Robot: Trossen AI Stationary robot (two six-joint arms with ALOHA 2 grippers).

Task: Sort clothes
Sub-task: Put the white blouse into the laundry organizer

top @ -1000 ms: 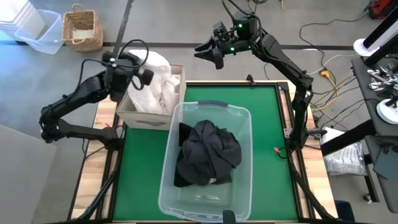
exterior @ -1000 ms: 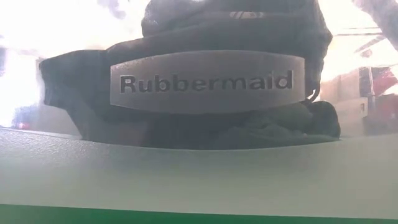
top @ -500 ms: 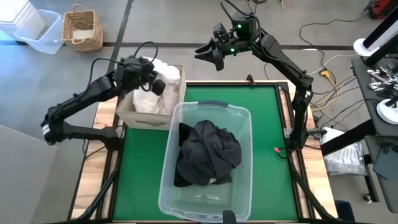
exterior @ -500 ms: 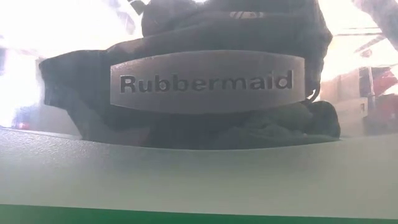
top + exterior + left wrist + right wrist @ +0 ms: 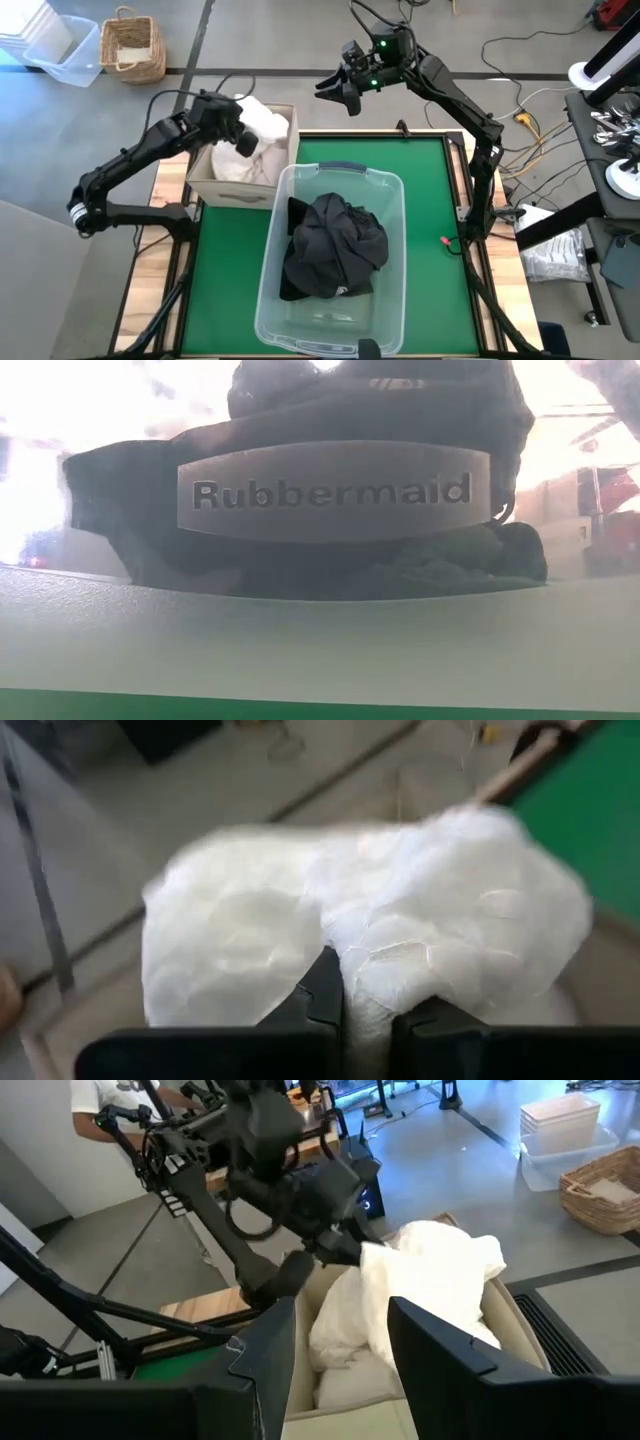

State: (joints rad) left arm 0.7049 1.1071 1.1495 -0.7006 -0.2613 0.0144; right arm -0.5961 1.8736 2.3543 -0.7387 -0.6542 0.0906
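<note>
A white garment (image 5: 266, 122) bulges over the beige fabric box (image 5: 214, 181) at the table's far left corner, on other white clothes in it. My left gripper (image 5: 243, 140) is over the box, shut on this garment (image 5: 380, 910). The right wrist view shows that gripper (image 5: 335, 1245) beside the white cloth (image 5: 430, 1270). Dark clothes (image 5: 335, 245) lie heaped in the clear plastic tub (image 5: 340, 172) at the table's middle; they show through its near wall in the low view (image 5: 330, 400). My right gripper (image 5: 335, 92) hangs open, high beyond the far edge. My left gripper pinches a bunched fold of the white garment (image 5: 368, 1020) between its two fingers (image 5: 325, 990). The cloth swells out past the fingertips. The garment's lower part lies in the beige box; how many layers are caught cannot be told.
The tub takes up most of the green mat (image 5: 430, 200), with bare mat to its right. On the floor past the far left corner stand a wicker basket (image 5: 132, 45) and a clear bin (image 5: 60, 50). Cables and a stand lie to the right of the table.
My left gripper has moved from the box's left side toward the table's right, over the box, staying shut on the white garment. The garment's bulge has come along with it and sits lower and farther right over the box.
</note>
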